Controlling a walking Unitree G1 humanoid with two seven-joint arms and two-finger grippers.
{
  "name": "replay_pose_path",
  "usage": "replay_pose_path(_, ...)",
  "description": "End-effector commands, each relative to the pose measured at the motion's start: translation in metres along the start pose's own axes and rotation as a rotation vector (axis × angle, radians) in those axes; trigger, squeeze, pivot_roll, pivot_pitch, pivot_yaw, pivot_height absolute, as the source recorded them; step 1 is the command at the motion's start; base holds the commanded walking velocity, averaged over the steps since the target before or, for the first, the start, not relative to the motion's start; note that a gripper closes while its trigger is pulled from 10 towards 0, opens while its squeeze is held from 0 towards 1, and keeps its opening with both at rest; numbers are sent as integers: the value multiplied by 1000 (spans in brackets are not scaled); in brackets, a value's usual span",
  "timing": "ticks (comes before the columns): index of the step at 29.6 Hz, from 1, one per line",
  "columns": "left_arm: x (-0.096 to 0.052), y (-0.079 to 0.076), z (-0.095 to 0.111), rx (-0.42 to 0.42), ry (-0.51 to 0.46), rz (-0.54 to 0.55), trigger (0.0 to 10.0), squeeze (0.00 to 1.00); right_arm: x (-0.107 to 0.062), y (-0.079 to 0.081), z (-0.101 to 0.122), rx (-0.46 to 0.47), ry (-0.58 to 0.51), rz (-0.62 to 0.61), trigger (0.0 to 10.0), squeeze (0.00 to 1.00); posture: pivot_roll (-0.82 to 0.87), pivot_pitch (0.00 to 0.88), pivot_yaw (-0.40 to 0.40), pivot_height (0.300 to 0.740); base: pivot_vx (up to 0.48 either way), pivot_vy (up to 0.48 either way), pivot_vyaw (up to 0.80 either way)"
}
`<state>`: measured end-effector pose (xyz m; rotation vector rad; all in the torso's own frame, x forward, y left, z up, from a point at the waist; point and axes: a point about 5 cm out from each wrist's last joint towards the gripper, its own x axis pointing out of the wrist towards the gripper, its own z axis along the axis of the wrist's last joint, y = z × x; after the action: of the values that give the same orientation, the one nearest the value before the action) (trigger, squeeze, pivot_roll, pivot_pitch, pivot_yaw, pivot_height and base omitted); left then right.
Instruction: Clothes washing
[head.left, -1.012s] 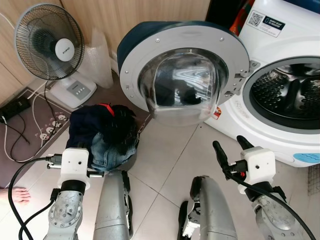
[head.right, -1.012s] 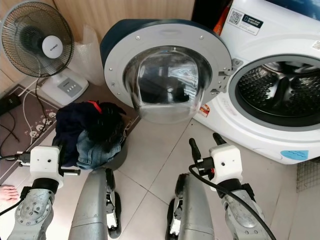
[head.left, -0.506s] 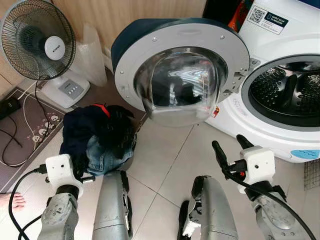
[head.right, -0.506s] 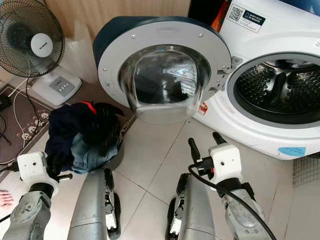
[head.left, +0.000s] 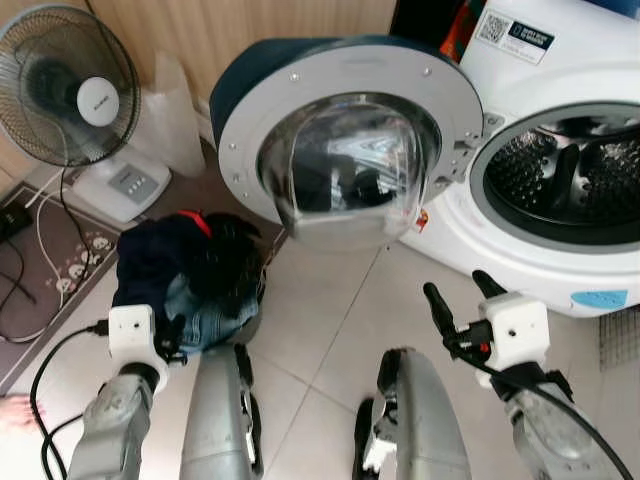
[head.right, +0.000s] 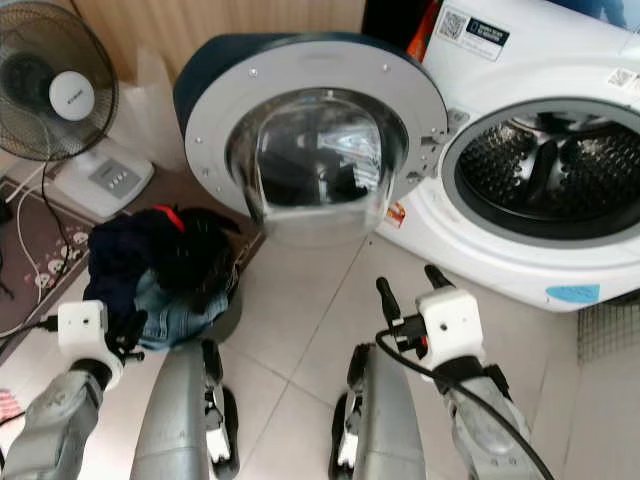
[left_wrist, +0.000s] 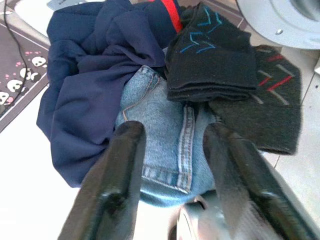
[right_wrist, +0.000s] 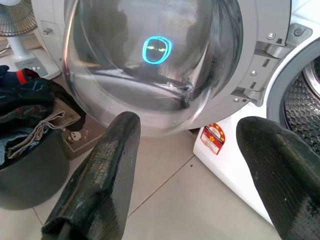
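A white washing machine (head.left: 560, 200) is standing with its round door (head.left: 345, 150) swung wide open, the steel drum (head.left: 575, 170) showing dark and hollow inside. The door is the landmark here. Below and to the left of the door, a dark basket (right_wrist: 30, 180) is sitting on the tiled floor (head.left: 320, 320), heaped with clothes (head.left: 190, 275).

The left gripper (left_wrist: 172, 150) is hovering just above that heap, its two black fingers (left_wrist: 120, 165) spread apart with nothing between them. Its wrist view is giving the detail the head views blur: folded blue jeans (left_wrist: 165, 145) lying under the fingers, a navy garment (left_wrist: 90, 95) bunched beside them, and a black patterned sock (left_wrist: 210, 60) folded on top, with a second dark sock (left_wrist: 270, 110) next to it.

The right gripper (head.left: 455, 295) is hanging in front of the door and below it, fingers wide apart and holding nothing. Its wrist view is looking straight at the door's domed glass and its hinge (right_wrist: 270, 65), and is catching the basket's dark wall, which the head views are hiding under the clothes.

Left of the door, a standing fan (head.left: 75, 90) is sitting by the wooden wall, with cables (head.left: 50, 260) trailing over a patterned mat (head.left: 30, 290).
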<state>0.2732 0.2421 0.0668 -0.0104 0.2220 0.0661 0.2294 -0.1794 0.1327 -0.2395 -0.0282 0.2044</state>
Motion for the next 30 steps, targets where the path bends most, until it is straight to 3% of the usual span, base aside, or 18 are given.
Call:
replay_pose_path(1,-4,7,-15,8,57,5,10000,1000,-4,-2,-2,-6,18,2,10000,0,30,339,-44,556,0,0,0)
replay_pose_path(6,4,4,-20,22,103,-76,10000,1000,-5,-4,-1,-10,20,2,10000,0,21,347,-56,556,0,0,0)
replay_pose_path(7,6,3,-21,41,117,-103,10000,800,-5,-3,-1,-12,22,5,10000,0,21,348,-59,556,0,0,0)
replay_pose_path(9,8,3,-21,56,117,-113,10000,800,-5,-3,-1,-14,24,6,10000,0,21,348,-59,556,0,0,0)
replay_pose_path(10,12,1,-20,96,119,-140,10000,0,-5,-4,-1,-14,25,7,10000,0,17,353,-62,556,0,0,0)
replay_pose_path(17,23,-18,-3,220,77,-295,10000,0,-6,-5,-1,-18,28,7,10000,0,18,358,-69,556,0,0,0)
replay_pose_path(21,26,-33,0,207,49,-399,10000,0,-5,-5,0,-19,28,9,10000,0,18,358,-70,556,0,0,0)
replay_pose_path(30,33,-40,-7,125,106,-474,10000,0,-5,-7,1,-24,29,7,10000,0,0,360,-76,556,0,0,0)
